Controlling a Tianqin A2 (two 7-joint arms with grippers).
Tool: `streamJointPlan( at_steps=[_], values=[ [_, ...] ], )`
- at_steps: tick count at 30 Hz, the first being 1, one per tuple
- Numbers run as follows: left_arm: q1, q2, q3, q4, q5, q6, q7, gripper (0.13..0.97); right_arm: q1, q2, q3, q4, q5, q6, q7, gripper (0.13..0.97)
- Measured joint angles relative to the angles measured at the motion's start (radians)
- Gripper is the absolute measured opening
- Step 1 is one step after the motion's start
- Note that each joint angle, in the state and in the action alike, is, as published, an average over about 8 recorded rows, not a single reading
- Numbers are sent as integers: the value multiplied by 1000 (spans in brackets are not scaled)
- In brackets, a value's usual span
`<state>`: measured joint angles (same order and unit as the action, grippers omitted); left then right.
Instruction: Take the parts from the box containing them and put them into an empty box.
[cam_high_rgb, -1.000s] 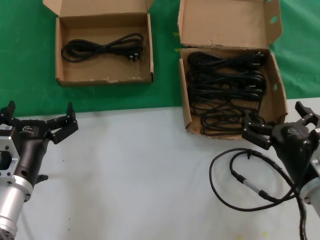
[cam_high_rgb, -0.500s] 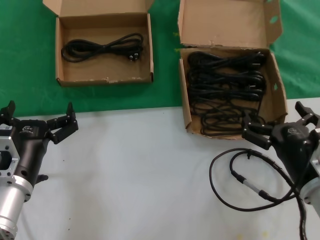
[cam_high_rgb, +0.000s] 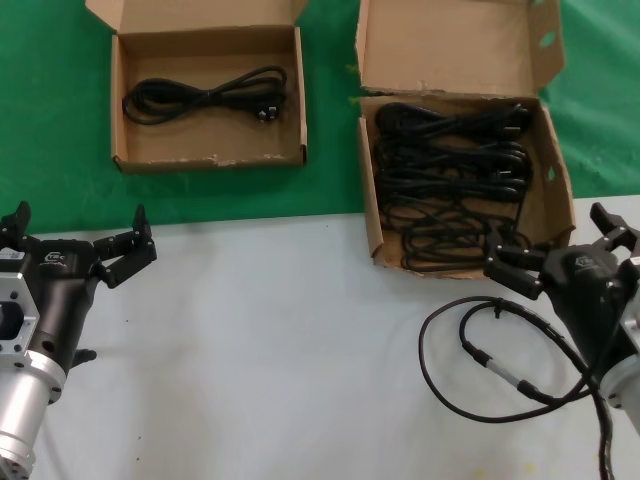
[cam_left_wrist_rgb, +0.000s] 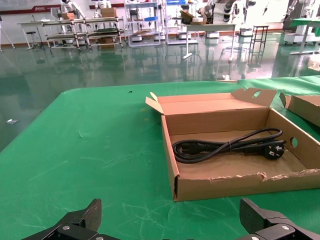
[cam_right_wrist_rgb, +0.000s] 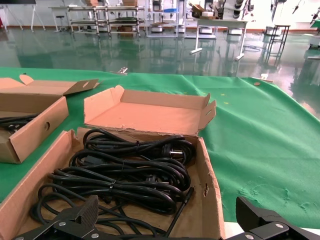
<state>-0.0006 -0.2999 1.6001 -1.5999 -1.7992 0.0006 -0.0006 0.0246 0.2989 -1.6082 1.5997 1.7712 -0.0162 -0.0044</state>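
Note:
The larger box (cam_high_rgb: 450, 45) stands on the right with its lid folded back flat behind it and holds several bundled black cords (cam_high_rgb: 450, 180). My right gripper (cam_high_rgb: 550, 238) is open just in front of its near right corner; the right wrist view shows the cords (cam_right_wrist_rgb: 130, 170) in the box (cam_right_wrist_rgb: 211, 195) beyond the open gripper (cam_right_wrist_rgb: 167, 205). The smaller shallow box (cam_high_rgb: 210, 160) on the left holds one looped cord (cam_high_rgb: 205, 95). My left gripper (cam_high_rgb: 80, 222) is open, well in front of it. The left wrist view shows this box (cam_left_wrist_rgb: 240, 186), its cord (cam_left_wrist_rgb: 225, 147) and the open gripper (cam_left_wrist_rgb: 170, 210).
The smaller box rests on green cloth (cam_high_rgb: 60, 150), the larger one partly on the white table; the grippers hover over the white table (cam_high_rgb: 280, 350). A thick black robot cable (cam_high_rgb: 440, 385) with a white-banded connector loops on the table by my right arm. The smaller box (cam_right_wrist_rgb: 30, 125) also shows in the right wrist view.

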Motion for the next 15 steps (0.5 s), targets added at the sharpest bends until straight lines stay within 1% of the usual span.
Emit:
streamJointPlan(
  at_steps=[15],
  values=[
    [0, 0, 0, 0, 0, 0, 0, 966, 0, 0, 0, 0, 0, 0, 0, 966]
  ],
)
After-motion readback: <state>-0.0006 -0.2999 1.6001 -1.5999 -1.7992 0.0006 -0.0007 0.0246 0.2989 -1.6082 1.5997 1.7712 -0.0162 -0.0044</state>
